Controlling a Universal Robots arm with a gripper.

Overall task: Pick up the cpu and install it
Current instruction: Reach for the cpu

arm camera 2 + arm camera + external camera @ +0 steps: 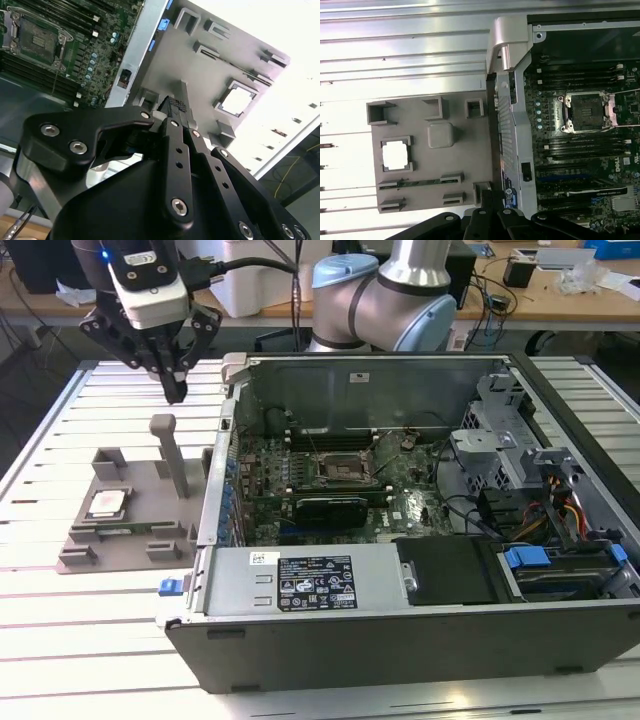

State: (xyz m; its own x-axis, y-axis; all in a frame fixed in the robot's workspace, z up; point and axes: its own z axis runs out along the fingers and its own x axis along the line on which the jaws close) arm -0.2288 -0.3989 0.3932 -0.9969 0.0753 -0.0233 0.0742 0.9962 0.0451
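The cpu [106, 503] is a small square chip with a silver top, lying flat in a square pocket of the grey fixture tray [135, 540] at the exterior view's left. It is a pale square in both wrist views [236, 102] [396, 155]. My gripper [174, 392] hangs in the air above the tray's far edge, behind the cpu and well above it. Its black fingers meet at the tip [177, 104], shut with nothing between them. The black cpu socket [345, 468] with its metal frame lies open on the motherboard [585, 111].
A tall grey post [170, 450] rises from the tray between the cpu and the open computer case [400, 590]. The case's metal wall [222, 470] stands beside the tray. Memory slots, cables and drive bays surround the socket. The table is ribbed aluminium.
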